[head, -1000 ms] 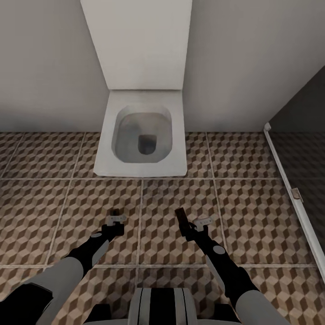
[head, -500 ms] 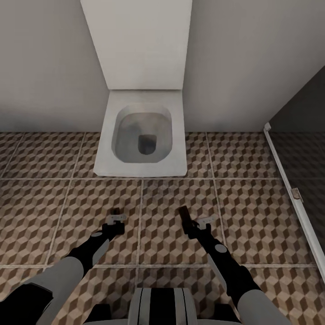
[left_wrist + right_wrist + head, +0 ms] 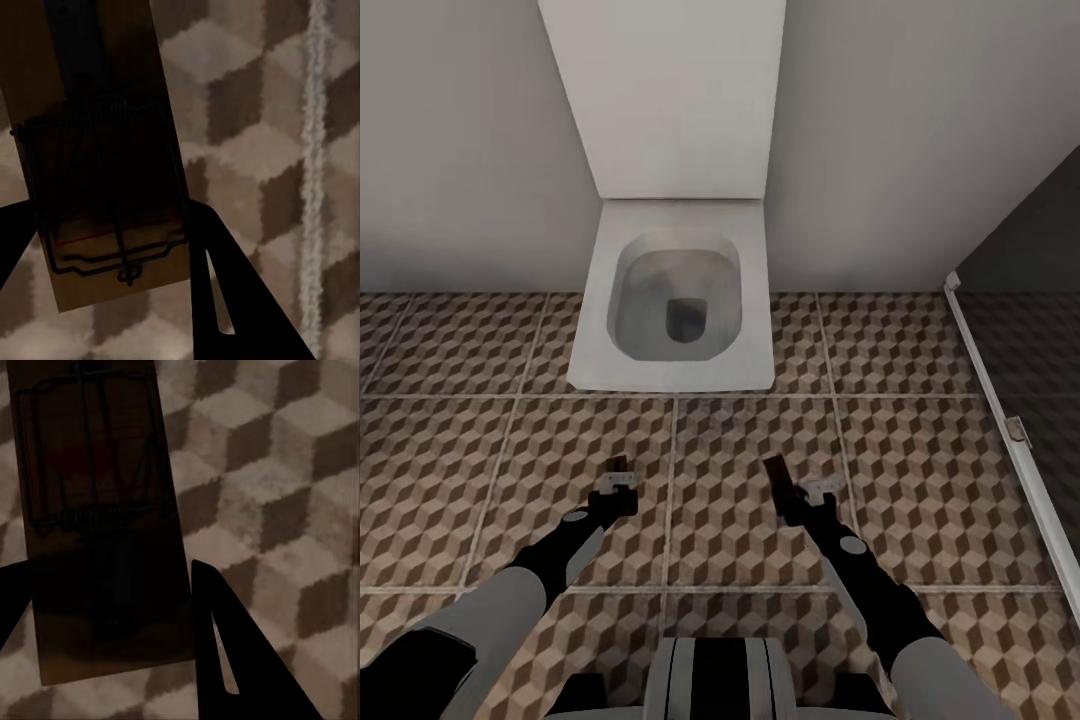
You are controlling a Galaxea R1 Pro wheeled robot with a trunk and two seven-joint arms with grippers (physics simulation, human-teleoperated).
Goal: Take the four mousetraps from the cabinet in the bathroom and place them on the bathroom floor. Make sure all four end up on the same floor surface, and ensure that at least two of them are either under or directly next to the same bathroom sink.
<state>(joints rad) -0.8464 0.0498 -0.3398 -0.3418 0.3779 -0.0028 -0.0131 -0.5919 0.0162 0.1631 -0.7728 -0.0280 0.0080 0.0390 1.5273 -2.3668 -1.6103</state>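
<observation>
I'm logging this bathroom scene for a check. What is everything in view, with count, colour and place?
Toilet: one, white, against the wall, straight ahead of the robot.
Wall: grey-white, behind the toilet.
Floor: brown, beige and white cube-pattern tiles, pale grout, under everything.
Rail: one, white, slanting along the floor at the right, edging a dark area.
Mousetraps: two, tan wood with dark wire; one between the left gripper's fingers, one between the right gripper's.
Left gripper: dark, above the floor tiles, shut on its trap.
Right gripper: dark, above the floor tiles, shut on its trap.
</observation>
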